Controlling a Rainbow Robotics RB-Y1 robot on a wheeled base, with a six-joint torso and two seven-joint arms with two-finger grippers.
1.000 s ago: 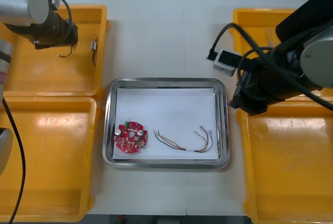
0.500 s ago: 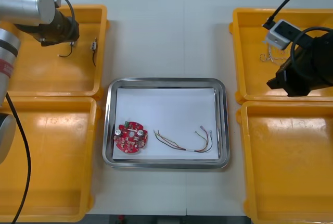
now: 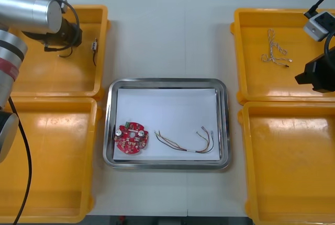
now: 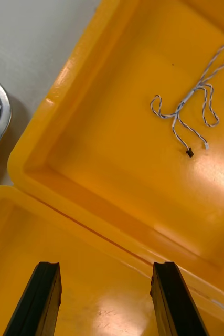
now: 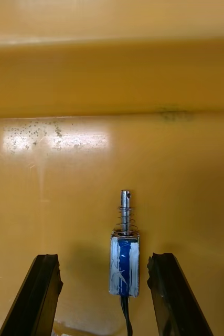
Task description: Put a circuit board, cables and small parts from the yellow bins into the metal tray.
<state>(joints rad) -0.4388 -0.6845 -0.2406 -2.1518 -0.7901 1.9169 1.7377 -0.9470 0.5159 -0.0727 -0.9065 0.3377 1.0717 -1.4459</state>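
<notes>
In the metal tray's [image 3: 166, 82] near-left corner lies the circuit board [image 3: 132, 137], a red and yellow cable [image 3: 186, 141] beside it; the open left gripper [image 5: 104, 260] straddles a small metal part [image 5: 125, 262], the open right gripper [image 4: 105, 265] hangs near the unpicked twisted blue and white cable [image 4: 189, 97].

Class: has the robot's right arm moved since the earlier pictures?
Yes. The right arm swung right, away from the metal tray, uncovering the twisted cable.

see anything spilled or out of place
Nothing stands out. The circuit board and red and yellow cables lie inside the metal tray, the blue and white cable in the far right bin. The right gripper, jaws open, hangs where the right bins meet. The left gripper, jaws open, straddles a small metal part in the far left bin.
</notes>
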